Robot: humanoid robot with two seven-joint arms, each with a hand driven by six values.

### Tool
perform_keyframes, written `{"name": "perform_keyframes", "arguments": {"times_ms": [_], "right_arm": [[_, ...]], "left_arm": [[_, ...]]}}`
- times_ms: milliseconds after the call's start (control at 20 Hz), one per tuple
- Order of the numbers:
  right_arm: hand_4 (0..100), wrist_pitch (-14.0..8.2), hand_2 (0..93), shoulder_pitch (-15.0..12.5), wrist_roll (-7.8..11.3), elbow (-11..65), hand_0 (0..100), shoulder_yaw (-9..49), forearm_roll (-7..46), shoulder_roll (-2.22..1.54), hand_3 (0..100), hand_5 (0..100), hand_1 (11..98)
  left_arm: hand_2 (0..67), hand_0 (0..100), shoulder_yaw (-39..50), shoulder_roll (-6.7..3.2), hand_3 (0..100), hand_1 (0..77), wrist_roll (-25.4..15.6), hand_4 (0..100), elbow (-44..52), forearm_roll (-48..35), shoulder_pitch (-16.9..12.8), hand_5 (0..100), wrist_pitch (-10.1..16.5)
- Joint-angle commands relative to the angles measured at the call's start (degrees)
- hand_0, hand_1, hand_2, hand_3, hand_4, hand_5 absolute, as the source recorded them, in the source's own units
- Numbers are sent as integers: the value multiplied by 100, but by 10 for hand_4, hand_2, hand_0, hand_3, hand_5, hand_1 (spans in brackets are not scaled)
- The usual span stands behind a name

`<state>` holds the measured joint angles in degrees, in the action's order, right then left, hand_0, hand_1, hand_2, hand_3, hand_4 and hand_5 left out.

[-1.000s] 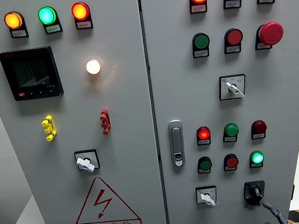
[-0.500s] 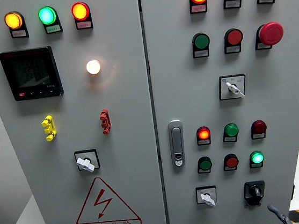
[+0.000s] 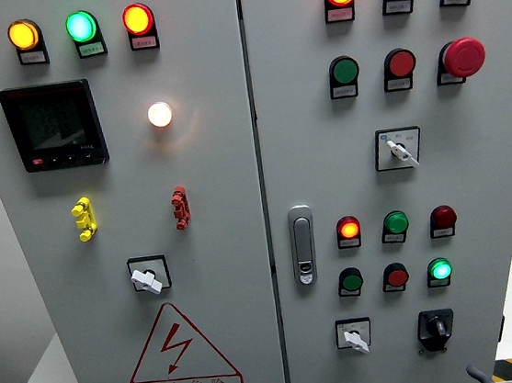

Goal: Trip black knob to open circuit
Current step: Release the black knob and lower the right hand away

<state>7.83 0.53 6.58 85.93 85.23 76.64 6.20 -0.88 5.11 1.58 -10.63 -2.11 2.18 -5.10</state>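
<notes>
Fingers: I can't tell their state; from the head view I see only a dark tip of the right hand [image 3: 478, 373] at the bottom edge. The black knob [image 3: 435, 326] sits at its 11 o'clock, apart, low on the right door [image 3: 474, 157].

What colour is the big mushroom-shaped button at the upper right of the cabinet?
Red. The mushroom button shows clearly in the head view.

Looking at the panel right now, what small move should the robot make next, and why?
Probably keep drawing the right hand back from the black rotary knob: only a tip of the hand shows at the bottom edge, below and right of the knob, touching nothing.
</notes>
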Motion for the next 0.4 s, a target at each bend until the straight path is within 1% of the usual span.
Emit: {"name": "perform_keyframes", "arguments": {"times_ms": [0,50,100,150,200,250,300,350], "right_arm": [[167,0,32,-18,1,3,1000,-6,53,-14,243,348,425],[165,0,32,-18,1,11,1000,-6,88,4,241,344,425],[161,0,33,-18,1,11,1000,-6,132,12,237,338,425],[159,0,33,-27,1,11,1000,3,167,12,235,333,426],[158,-9,33,-36,10,11,1000,3,193,21,234,330,426],[155,-9,34,-79,10,20,1000,3,194,21,230,322,426],[155,-9,35,-114,19,20,1000,3,194,4,229,317,426],[154,-9,35,-115,19,11,1000,12,194,-5,228,315,427]], "left_arm": [[194,0,0,-1,261,0,1,99,0,0,2,86,0],[194,0,0,-1,261,0,1,99,0,0,2,86,0],[194,0,0,-1,261,0,1,99,0,0,-7,86,0],[194,0,0,-1,261,0,1,99,0,0,2,86,0],[194,0,0,-1,261,0,1,99,0,0,2,86,0],[194,0,0,-1,261,0,1,99,0,0,2,86,0],[194,0,0,8,261,0,1,99,0,0,2,86,0],[194,0,0,-1,261,0,1,99,0,0,2,86,0]]}}
